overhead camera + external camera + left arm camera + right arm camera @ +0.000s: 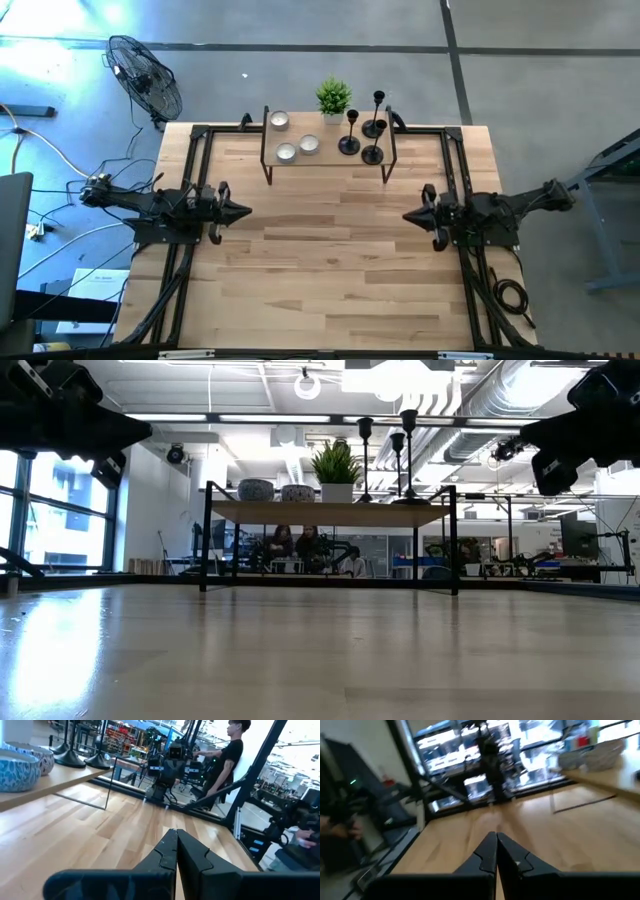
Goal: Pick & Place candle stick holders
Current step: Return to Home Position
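Three black candle stick holders [349,133] [376,115] [372,142] stand upright on their round bases on the right part of a small wooden shelf [330,160] at the table's far edge. In the low view their stems [365,455] rise above the shelf top [330,512]. My left gripper [245,211] [176,831] hovers shut and level at the table's left side, pointing toward the middle. My right gripper [408,215] [496,835] hovers shut and level at the right side, facing it. Neither is near the shelf.
On the shelf's left part sit three round tealight cups [286,152] [15,770], and a small green potted plant [333,97] stands at its far edge. Bare wooden table [330,270] lies between the arms. A person [227,755] stands beyond the table's right side; a fan [145,75] stands on the floor.
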You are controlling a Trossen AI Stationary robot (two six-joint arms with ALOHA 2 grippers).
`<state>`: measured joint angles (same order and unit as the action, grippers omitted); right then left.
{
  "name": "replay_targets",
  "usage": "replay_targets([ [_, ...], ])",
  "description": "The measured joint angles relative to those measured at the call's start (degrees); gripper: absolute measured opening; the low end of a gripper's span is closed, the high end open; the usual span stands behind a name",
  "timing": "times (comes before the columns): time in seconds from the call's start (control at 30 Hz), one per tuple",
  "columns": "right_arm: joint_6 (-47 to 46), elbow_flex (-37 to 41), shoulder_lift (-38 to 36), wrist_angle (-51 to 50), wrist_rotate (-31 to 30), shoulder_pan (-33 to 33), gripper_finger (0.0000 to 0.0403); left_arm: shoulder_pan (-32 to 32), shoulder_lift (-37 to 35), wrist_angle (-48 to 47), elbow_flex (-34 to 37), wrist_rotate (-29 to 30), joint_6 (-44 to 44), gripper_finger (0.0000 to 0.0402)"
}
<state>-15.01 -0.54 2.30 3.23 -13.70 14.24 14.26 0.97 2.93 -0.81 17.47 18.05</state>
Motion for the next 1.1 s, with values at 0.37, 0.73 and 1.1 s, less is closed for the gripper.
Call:
replay_targets([
  [0.37, 0.65, 0.02, 3.19, -1.04, 6.82, -0.02, 0.0, 0.0, 0.0, 0.03, 0.01, -0.42, -0.44, 0.0],
  [0.73, 3.51, -4.89, 2.59, -14.95, 6.92, -0.04, 0.0, 0.0, 0.02, 0.02, 0.01, -0.42, 1.72, 0.0],
  [1.1, 3.59, -4.31, -1.54, -7.16, 8.86, 0.0, 0.0, 0.0, 0.02, 0.05, 0.01, -0.55, 1.74, 0.0],
])
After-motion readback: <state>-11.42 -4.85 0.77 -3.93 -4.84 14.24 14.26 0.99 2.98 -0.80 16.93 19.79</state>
